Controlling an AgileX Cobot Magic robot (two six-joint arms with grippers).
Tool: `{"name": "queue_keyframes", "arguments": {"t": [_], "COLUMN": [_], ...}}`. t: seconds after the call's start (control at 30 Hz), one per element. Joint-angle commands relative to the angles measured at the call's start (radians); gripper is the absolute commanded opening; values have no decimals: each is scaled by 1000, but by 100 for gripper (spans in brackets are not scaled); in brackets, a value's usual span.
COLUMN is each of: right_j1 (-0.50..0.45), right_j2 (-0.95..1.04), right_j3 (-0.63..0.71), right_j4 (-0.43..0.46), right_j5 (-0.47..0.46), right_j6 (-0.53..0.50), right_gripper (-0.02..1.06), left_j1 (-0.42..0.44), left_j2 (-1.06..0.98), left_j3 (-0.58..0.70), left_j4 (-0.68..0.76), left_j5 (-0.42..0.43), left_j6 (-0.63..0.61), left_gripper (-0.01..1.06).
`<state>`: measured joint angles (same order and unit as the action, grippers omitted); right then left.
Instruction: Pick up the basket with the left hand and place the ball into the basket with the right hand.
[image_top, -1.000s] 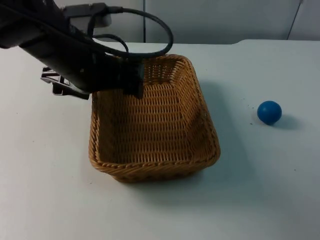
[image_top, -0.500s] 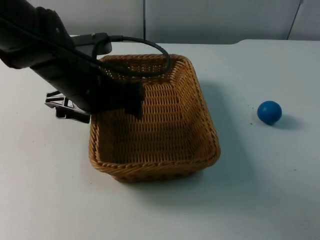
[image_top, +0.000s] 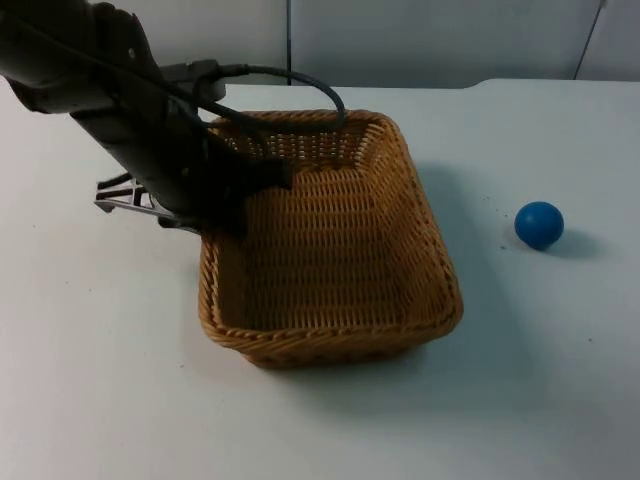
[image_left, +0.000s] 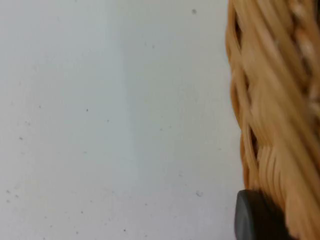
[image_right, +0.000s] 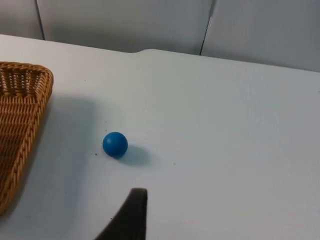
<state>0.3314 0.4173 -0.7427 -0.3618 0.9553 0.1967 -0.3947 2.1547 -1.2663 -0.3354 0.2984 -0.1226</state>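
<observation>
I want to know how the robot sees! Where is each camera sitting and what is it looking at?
Top view: fixed above, facing down and forward at the basket, the ball and the left gripper at the basket's rim.
Left wrist view: on the left arm, close against the basket's wall, one black fingertip showing.
Right wrist view: on the waiting right arm, facing the ball, with a fingertip.
All three share the basket.

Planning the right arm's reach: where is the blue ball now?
In the top view the blue ball lies on the table's right side, apart from the wicker basket.
</observation>
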Motion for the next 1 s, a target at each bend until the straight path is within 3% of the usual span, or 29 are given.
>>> {"name": "queue_keyframes", "arguments": {"t": [0.0,0.33,0.7,0.97], "right_j1": [-3,-3,-3,-3], "right_j2": [7,7,7,7], "right_j3": [-5,-5,-5,-5], "right_j4": [-14,-29,-51,-51], "right_j5": [-18,-18,-68,-72], "right_j6": [-5,-5,13,36], "right_gripper": [101,101,101,101], "left_j1": [-4,-4,-4,-4], "left_j2": [14,7,-185,-332], "left_j3": [-4,-6,-6,-6], "left_j4": [77,87,155,162], "left_j5": [26,57,116,173], "left_j6": [-70,-72,-72,-183], "left_gripper": [0,0,0,0]}}
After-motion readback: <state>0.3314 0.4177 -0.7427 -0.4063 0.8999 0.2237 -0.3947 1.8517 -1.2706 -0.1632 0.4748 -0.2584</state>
